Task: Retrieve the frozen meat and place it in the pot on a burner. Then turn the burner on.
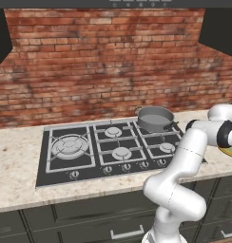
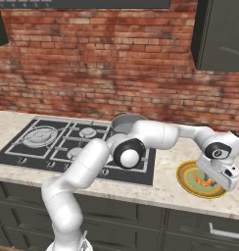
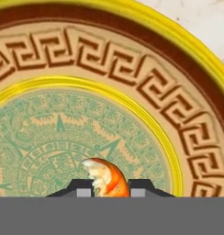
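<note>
Frozen meat (image 3: pixel 106 178): small orange-red chunk with a paler streak, lying on the green patterned centre of the plate (image 3: pixel 192 96), set directly between the two dark finger tips (image 3: pixel 141 186) in the hand view, one tip against each side of it. Gripper (image 3: pixel 108 189): jaws drawn in narrow about the chunk, closed on its flanks; the meat rests on the plate surface as far as can be told. In the right base view the gripper (image 2: pixel 209 182) hangs over the plate (image 2: pixel 182 171), which lies on the pale stone counter (image 2: pixel 163 188) to the right of the hob (image 2: pixel 23 149), with an orange spot of meat (image 2: pixel 205 182) at the tips. Pot (image 1: pixel 155 117): round grey metal, two side handles, standing on the rear right burner of the hob (image 1: pixel 65 173), well apart from the plate (image 1: pixel 230 152); nothing seen inside it. Backdrop: red brick wall (image 1: pixel 103 61).
</note>
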